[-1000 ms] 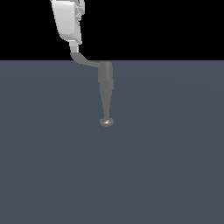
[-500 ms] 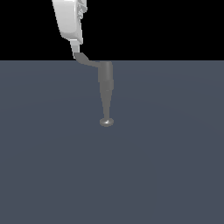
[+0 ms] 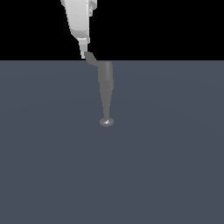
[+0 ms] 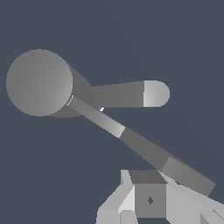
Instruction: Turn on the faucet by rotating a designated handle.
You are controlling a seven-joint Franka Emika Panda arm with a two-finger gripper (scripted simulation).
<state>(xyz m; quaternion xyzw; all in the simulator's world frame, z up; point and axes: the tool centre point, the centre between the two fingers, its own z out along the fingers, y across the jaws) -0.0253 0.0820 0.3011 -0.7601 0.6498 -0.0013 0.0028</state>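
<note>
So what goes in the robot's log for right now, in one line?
gripper: at handle tip, open or shut unclear | faucet: upright | handle: sticks out toward exterior view's left | stage: pushing handle, judged

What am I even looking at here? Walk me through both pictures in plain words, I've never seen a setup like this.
These are computer renders of a simulated robot arm, not photographs. One picture comes from a camera standing off to the side, the other from a camera on the arm's wrist. The white shape entering from above is the gripper, the arm's two-fingered hand. The grey metal object is the faucet, a cylinder narrowing to a stem with a small round end, standing on the flat dark surface. The thin bent lever at its side is the handle, which the arm must turn. The gripper's tip sits right at the handle; whether anything is clamped cannot be told.
</note>
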